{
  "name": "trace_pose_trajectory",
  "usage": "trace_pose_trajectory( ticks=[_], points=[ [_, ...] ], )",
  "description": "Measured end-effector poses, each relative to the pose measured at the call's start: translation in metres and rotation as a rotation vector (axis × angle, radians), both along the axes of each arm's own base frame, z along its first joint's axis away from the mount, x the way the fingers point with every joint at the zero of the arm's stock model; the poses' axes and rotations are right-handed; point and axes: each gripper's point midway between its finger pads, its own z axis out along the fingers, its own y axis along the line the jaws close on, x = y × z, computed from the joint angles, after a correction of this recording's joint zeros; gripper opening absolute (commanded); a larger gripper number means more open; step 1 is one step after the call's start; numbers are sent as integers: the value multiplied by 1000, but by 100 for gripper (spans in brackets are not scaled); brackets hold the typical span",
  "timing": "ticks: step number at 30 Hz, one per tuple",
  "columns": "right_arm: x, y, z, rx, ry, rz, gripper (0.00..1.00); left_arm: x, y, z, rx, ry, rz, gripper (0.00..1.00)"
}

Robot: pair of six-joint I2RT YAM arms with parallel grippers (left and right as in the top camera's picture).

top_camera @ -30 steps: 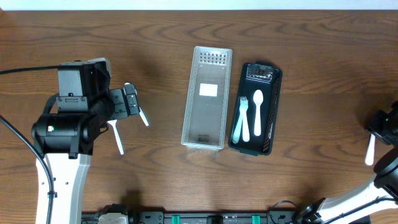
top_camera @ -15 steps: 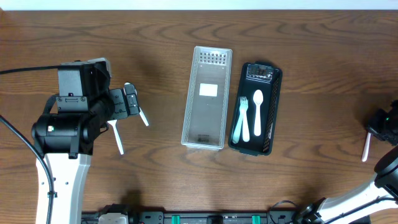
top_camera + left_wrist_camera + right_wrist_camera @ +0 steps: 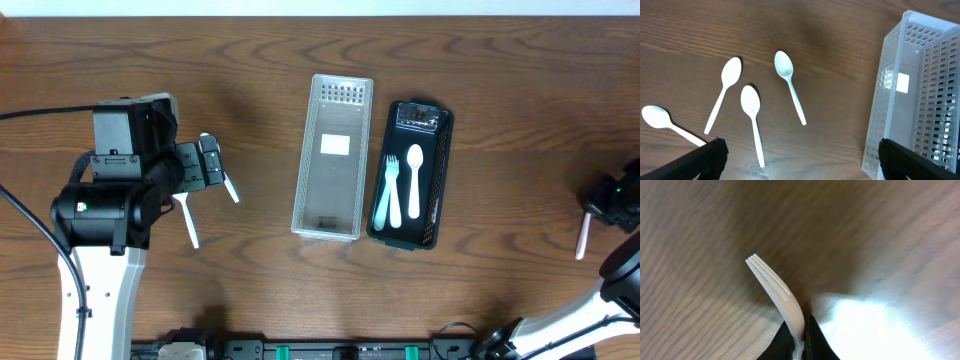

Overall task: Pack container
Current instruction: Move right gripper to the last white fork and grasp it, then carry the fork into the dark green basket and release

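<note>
The black container lay right of the desk's middle, short end toward the arms, with a packed fork and a packed spoon side by side inside it. Just beside it on its left stood a clear perforated basket, taller-walled and parallel to it. Bare wood ran between the container and the right edge of the overhead view, so that side was open. There the right end effector was pinched tight on the handle of a white plastic fork, tines up and away from the fingers, well apart from the container. On the left, the clear basket stood between the container and the left end effector, whose fingers sat far apart at the bottom corners of its wrist view, holding nothing. Below it four loose spoons lay scattered on the wood, bowls pointing away from the arm and none touching another; the nearest was near the basket's wall but apart from it. The desk was dark brown woodgrain, with a pale strip along its far edge.
</note>
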Motion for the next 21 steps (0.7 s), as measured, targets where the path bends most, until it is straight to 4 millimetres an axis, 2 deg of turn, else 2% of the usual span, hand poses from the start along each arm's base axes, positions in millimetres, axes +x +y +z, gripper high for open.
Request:
trace_pose_trajectory(
  ticks=[3, 5, 7, 11, 12, 15, 18, 19, 21],
  points=[
    [14, 22, 10, -5, -12, 68, 1, 0, 0, 0, 0, 0, 0, 98],
    [30, 41, 29, -28, -52, 129, 1, 0, 0, 0, 0, 0, 0, 98],
    [49, 66, 61, -62, -120, 194, 1, 0, 0, 0, 0, 0, 0, 98],
    [85, 132, 140, -125, -320, 322, 1, 0, 0, 0, 0, 0, 0, 98],
    [91, 153, 160, -132, -375, 355, 1, 0, 0, 0, 0, 0, 0, 98],
    [99, 200, 198, -119, -483, 412, 1, 0, 0, 0, 0, 0, 0, 98],
    [98, 246, 213, -68, -530, 453, 1, 0, 0, 0, 0, 0, 0, 98],
    [98, 264, 213, -43, -531, 466, 1, 0, 0, 0, 0, 0, 0, 98],
    [96, 285, 208, -21, -513, 483, 1, 0, 0, 0, 0, 0, 0, 98]
  ],
)
